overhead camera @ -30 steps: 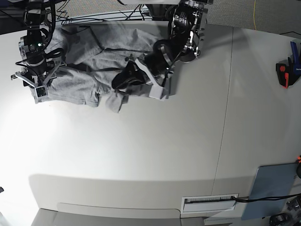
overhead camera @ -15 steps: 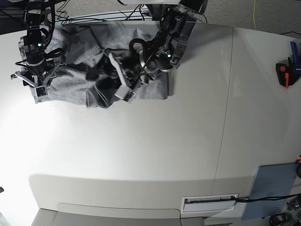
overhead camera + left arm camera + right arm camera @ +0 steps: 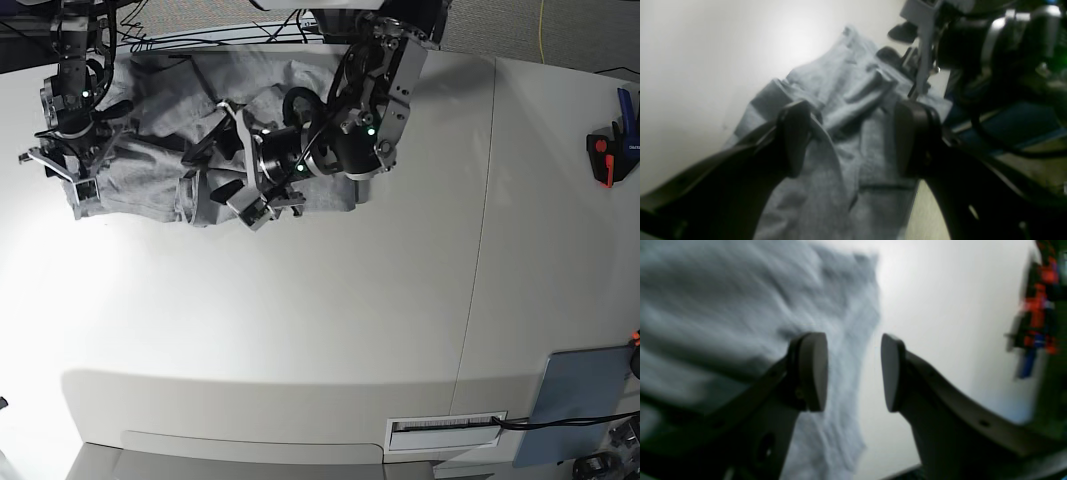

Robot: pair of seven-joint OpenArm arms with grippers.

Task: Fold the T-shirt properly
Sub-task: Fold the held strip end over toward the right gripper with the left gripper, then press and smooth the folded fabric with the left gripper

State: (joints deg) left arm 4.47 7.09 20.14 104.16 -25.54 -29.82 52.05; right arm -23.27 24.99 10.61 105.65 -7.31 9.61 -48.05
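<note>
The grey T-shirt lies crumpled and bunched along the table's back left, its plain side showing in loose folds. My left gripper reaches over the shirt's middle. It hangs open well above the cloth, with nothing between its dark fingers. My right gripper hovers at the shirt's left end. In the right wrist view it is open, and the shirt's edge runs under the gap between its dark pads.
The white table has a seam right of centre. An orange-and-black clamp sits at the far right edge. A blue-grey pad and a labelled slot lie at the front right. Cables run along the back edge.
My left gripper swung across the shirt, dragging a fold over, then opened and let the cloth go. The right arm barely moved.
</note>
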